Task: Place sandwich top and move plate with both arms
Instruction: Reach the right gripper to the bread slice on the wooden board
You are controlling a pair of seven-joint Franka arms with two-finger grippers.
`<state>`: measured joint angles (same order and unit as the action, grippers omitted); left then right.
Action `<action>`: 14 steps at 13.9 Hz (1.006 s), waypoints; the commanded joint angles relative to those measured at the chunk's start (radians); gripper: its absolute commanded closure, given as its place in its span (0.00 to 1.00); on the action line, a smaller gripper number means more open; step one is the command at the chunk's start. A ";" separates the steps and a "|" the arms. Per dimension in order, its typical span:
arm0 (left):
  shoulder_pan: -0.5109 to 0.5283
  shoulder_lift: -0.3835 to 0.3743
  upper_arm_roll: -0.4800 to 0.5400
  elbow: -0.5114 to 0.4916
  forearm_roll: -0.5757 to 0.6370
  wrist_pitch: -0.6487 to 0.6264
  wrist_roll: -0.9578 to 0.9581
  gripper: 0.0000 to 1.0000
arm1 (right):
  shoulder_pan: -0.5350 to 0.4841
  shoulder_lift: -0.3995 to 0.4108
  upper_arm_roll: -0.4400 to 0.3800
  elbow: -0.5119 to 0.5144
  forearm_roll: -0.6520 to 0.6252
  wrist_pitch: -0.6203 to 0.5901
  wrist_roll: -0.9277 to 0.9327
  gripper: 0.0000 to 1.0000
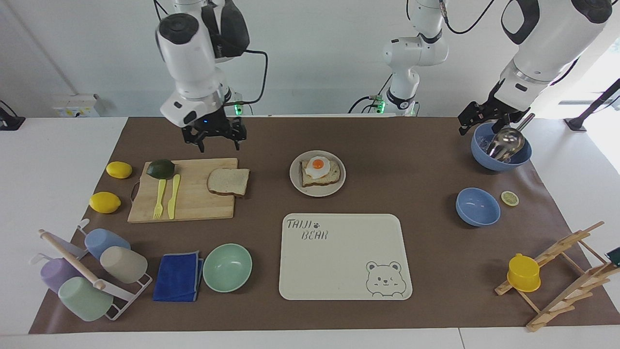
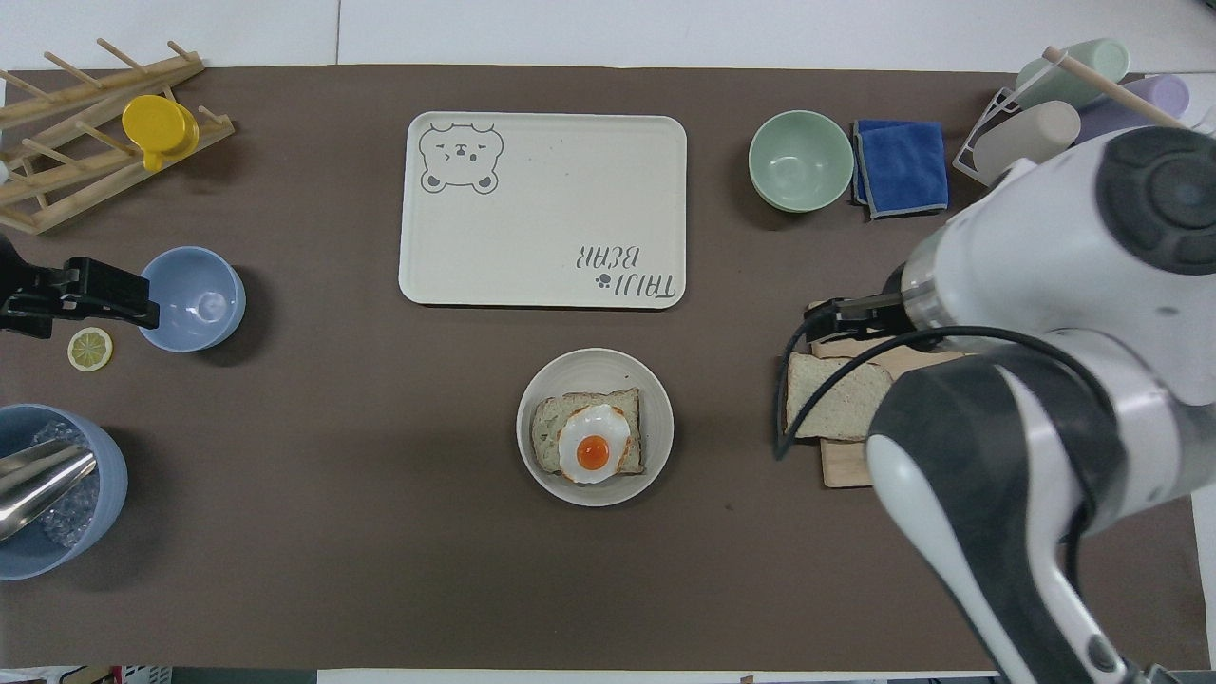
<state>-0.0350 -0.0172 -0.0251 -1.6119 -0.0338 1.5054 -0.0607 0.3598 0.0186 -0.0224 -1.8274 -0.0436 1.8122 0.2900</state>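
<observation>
Now the right arm's black hand (image 1: pixel 213 137) hangs above the plate-side edge of the pale wooden cutting board (image 1: pixel 193 203), fingers spread apart and holding nothing. The sandwich top (image 1: pixel 228 182), a pale brown speckled bread slice with darker crust, lies flat on the board's corner toward the plate, overhanging that edge, below the hand and apart from it. The small round beige-grey plate (image 1: pixel 296 184) with egg-topped toast (image 1: pixel 319 170) sits mid-surface beside the board, with bare brown mat (image 1: pixel 378 140) between them and around it. The cream rectangular tray (image 1: pixel 339 271) lies farther from the robots than the plate. The left arm's hand (image 1: pixel 477 118) waits near the small empty blue bowl (image 1: pixel 484 157); I cannot tell its opening.
</observation>
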 commanded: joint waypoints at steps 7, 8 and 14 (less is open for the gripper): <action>0.010 -0.018 -0.009 -0.011 0.014 -0.008 0.005 0.00 | 0.150 0.334 -0.008 -0.029 -0.340 0.047 0.396 0.00; 0.010 -0.018 -0.009 -0.011 0.014 -0.008 0.005 0.00 | 0.145 0.330 -0.007 -0.047 -0.347 0.047 0.396 0.00; 0.010 -0.020 -0.009 -0.011 0.014 -0.008 0.005 0.00 | 0.156 0.293 -0.007 -0.151 -0.424 0.047 0.390 0.05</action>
<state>-0.0350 -0.0172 -0.0251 -1.6119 -0.0338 1.5054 -0.0607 0.5163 0.3567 -0.0330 -1.9151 -0.4411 1.8507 0.6776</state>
